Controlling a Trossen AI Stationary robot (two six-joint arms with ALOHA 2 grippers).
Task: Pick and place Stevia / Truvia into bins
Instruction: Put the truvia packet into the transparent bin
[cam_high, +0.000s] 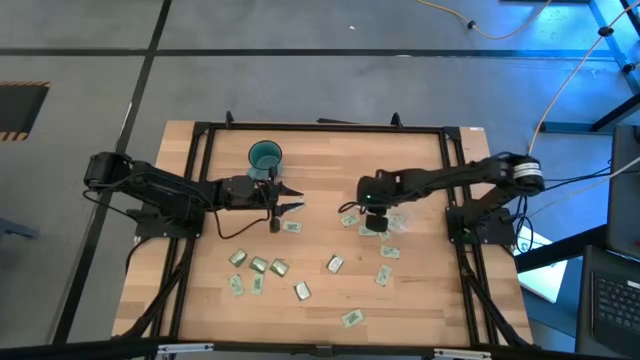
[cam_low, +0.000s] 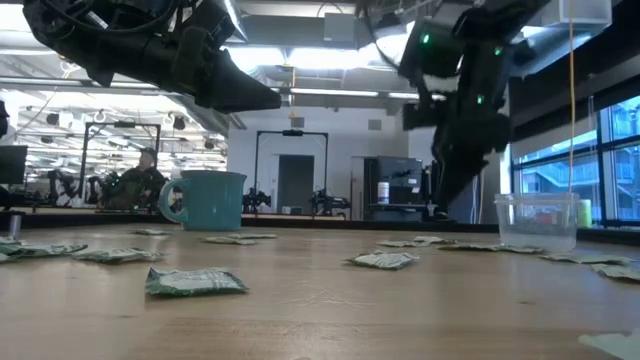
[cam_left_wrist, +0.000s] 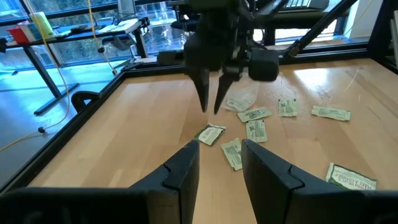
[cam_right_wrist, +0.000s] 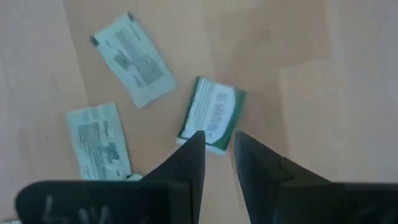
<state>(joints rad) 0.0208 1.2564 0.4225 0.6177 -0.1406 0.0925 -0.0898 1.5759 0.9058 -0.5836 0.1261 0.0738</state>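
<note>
The sachet (cam_right_wrist: 211, 114) lay flat on the wooden surface (cam_right_wrist: 323, 74) just ahead of the right gripper (cam_right_wrist: 217, 144), whose fingers stood a narrow gap apart and held nothing. It looked featherlight, thin and limp, likely to slide or buckle, so a pinch across its short width near the middle would probably serve best. Two more sachets (cam_right_wrist: 132, 59) lay off to one side of the fingers. The right arm reached in with its wrist turned straight down. The left gripper (cam_high: 290, 208) hung level beside the teal cup (cam_high: 265, 156), fingers parted and empty.
</note>
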